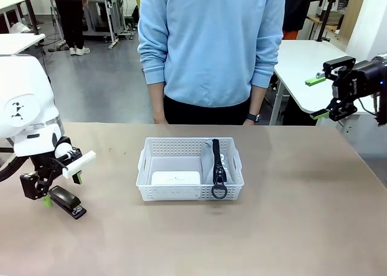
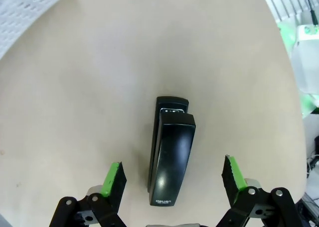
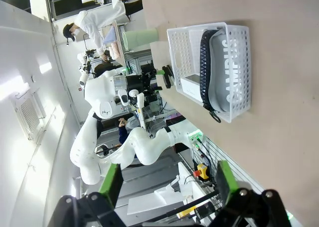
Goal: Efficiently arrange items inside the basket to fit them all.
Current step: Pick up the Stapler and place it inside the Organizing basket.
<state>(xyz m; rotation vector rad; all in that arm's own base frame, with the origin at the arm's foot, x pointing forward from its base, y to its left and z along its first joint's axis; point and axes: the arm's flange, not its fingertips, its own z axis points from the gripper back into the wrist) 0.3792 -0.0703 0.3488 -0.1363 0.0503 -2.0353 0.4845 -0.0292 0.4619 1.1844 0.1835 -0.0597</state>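
While the white box and the grey pouch are already sitting inside the basket, the front view is showing the small black stapler lying out on the table at the left, so I am judging the task roughly half done. The left tool is hanging spread open just over the stapler. The right tool is hovering raised at the far right, released and holding nothing.

From the left wrist, the glossy, hard-shelled stapler is lying lengthwise between the green pads, touching neither.

From the right wrist, the soft fabric pouch is standing on edge beside the smooth rounded box, its black strap ring drooping over the basket's lattice plastic wall.
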